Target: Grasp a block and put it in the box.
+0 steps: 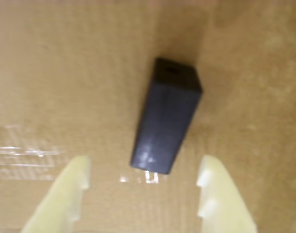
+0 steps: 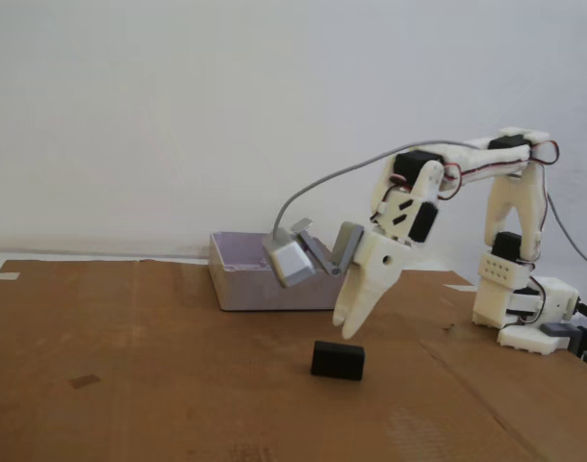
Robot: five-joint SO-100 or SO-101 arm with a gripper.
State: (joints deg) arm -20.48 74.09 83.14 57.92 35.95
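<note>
The approach step is judged in hand: the pale two-finger gripper [image 1: 143, 179], partly open, is held above the small matte black block [image 1: 168, 116] at frame centre; descent and closing are called for next.

The block [image 2: 337, 360] looks like matte black plastic, smooth, with a faint sheen along one edge in the wrist view. The gripper [image 2: 349, 327] is pale cream printed plastic, dull and slightly ridged. The box [image 2: 265, 284] is smooth grey-lilac plastic. The table covering [image 2: 159, 385] is brown cardboard (strips of glossy clear tape [image 1: 22, 158] catch light).
</note>
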